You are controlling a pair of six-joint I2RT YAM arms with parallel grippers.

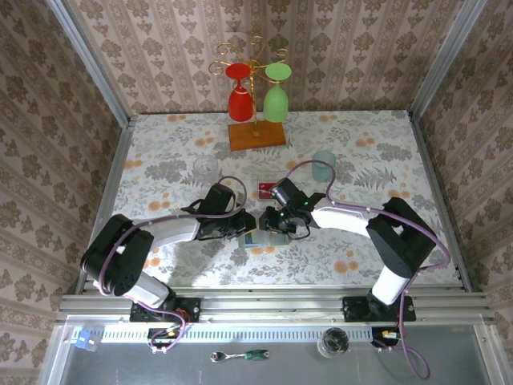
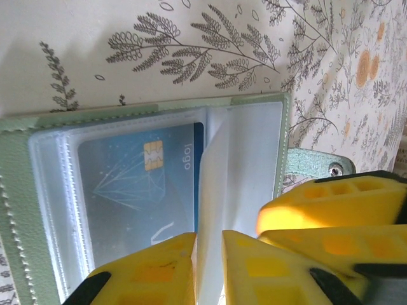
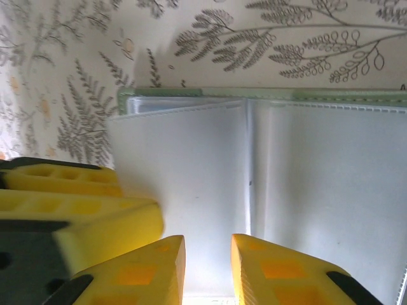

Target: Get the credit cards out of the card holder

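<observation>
The card holder (image 2: 19,203) lies open on the flowered table, pale green with clear sleeves (image 3: 318,171). A blue credit card (image 2: 146,178) sits inside the left sleeve. One sleeve leaf (image 2: 213,171) stands up between the fingers of my left gripper (image 2: 208,235), which is part open around it. The right gripper (image 3: 208,240) is part open over the holder's sleeve pages from the other side, and its yellow fingers (image 2: 331,216) show beside the holder's strap. From above, both grippers (image 1: 240,224) (image 1: 280,224) meet over the holder (image 1: 258,238). A red credit card (image 1: 264,190) lies loose just behind them.
A wooden base plate (image 1: 256,135) with a rack of red and green glasses stands at the back centre. A pale teal cup (image 1: 324,164) is behind the right arm and a clear glass (image 1: 206,168) behind the left arm.
</observation>
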